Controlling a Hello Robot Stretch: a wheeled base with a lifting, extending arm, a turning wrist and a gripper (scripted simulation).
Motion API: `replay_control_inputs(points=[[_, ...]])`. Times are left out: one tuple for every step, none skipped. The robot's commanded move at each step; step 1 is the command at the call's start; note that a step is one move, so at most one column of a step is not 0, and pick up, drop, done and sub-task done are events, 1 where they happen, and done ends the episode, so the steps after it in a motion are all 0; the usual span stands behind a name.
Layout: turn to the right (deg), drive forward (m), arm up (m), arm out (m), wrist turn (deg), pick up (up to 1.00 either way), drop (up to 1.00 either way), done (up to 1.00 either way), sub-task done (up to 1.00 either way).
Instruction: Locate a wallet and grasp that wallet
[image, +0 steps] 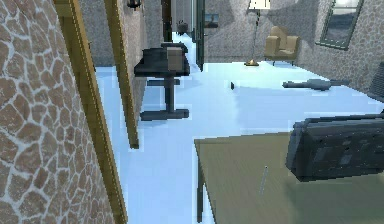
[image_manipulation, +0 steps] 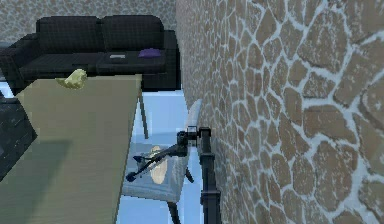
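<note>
In the arm side view the dark arm bar (image_manipulation: 207, 180) rises from the bottom edge beside the stone wall. My gripper (image_manipulation: 138, 171) reaches left from its far end, with its thin fingers over a grey chair seat with a pale tan thing on it. I cannot tell whether it holds anything. On the black sofa (image_manipulation: 60, 45) at the back lie a small flat grey thing (image_manipulation: 118, 57) and a purple thing (image_manipulation: 150, 53). None of them has a shape that I can name as a wallet.
An olive table (image_manipulation: 70, 135) with a yellowish crumpled thing (image_manipulation: 73, 78) stands left of the arm; the same table (image: 260, 175) carries a dark boxy thing (image: 335, 148). A stone wall (image: 40, 120) with wooden beams runs along the forward view's left. Ahead stand a dark desk (image: 163, 68) and a yellow armchair (image: 283, 45).
</note>
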Motion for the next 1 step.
replay_control_inputs(points=[[0.0,0.00,0.00,0.00,42.0,0.00,0.00,0.00,0.00]])
